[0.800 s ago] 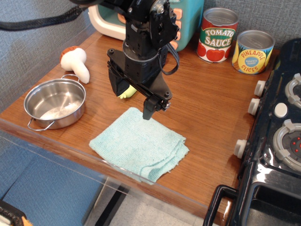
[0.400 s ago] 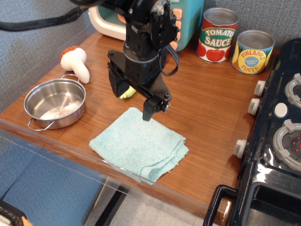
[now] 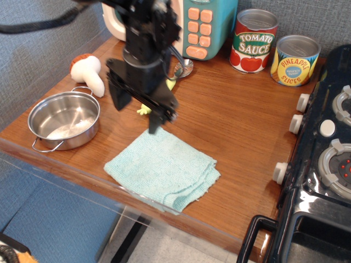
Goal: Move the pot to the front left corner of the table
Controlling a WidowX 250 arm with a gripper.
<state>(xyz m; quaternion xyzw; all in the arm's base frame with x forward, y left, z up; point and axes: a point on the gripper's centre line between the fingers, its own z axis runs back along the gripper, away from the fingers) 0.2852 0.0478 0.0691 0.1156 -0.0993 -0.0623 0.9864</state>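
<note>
Steel first: your pot sits on the table near its front left corner, just behind the clear front edge, upright, with one wire handle toward the front and one toward the back. It is empty apart from reflections on its floor.

Your gripper hangs to the right of the pot, apart from it, over the bare wood between the pot and the cloth. Its two dark fingers point down and stand spread, with nothing between them. One fingertip is just above the cloth's back corner; you cannot tell whether it touches.

The light-blue cloth lies folded near the front edge, to the right of the pot. A toy mushroom lies behind the pot. A small yellow-green item is partly hidden behind the gripper. At the back stand a toy microwave, a tomato can and a pineapple can. The black stove fills the right side.
</note>
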